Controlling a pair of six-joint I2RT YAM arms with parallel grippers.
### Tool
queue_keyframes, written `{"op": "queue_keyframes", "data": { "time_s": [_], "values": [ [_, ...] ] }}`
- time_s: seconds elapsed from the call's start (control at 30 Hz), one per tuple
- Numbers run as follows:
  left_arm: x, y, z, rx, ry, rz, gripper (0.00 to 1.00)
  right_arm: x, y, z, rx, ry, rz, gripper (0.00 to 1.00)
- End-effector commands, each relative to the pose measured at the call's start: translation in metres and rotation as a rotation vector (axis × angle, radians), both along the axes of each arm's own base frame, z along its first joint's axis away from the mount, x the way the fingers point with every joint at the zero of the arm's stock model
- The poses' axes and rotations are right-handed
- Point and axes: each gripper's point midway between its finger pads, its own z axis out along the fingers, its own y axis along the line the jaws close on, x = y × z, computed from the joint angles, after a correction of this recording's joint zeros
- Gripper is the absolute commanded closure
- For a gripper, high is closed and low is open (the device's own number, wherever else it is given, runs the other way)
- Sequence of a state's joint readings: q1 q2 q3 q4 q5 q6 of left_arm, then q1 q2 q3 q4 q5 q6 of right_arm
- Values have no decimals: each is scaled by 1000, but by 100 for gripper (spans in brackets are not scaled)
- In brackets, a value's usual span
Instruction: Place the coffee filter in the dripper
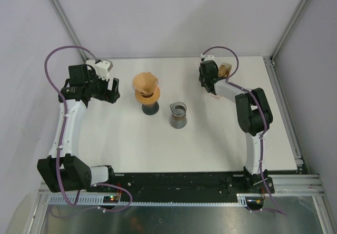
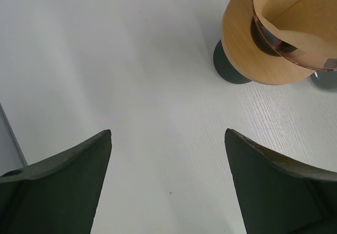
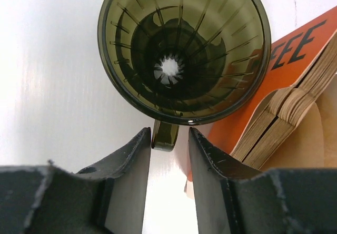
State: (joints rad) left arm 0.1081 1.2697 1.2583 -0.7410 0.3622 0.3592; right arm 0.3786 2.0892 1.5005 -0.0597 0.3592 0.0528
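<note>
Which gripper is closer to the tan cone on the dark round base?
Left. The left gripper sits just left of the tan cone; the right gripper is farther off on its right.

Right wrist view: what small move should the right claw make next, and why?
Probably close the right claw on the dripper's handle: it sits between the open fingertips, untouched as far as I can tell. Holding it would likely steady the dripper for a filter from the pack beside it.

Filter pack (image 3: pixel 295 81) crowds dripper (image 3: pixel 184 50), bare table (image 2: pixel 131 87) ahead of left end effector (image 2: pixel 168 132)
</note>
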Motion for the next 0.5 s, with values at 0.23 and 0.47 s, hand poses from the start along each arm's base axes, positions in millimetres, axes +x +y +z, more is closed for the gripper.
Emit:
{"op": "queue_keyframes", "data": {
  "time_s": [0.23,0.47],
  "values": [
    [8,1,14,8,-59,-15,8,27,0,7,22,-53,-38,68],
    [8,2,14,11,-58,-13,8,33,-1,9,53,-54,-32,84]
  ]
}}
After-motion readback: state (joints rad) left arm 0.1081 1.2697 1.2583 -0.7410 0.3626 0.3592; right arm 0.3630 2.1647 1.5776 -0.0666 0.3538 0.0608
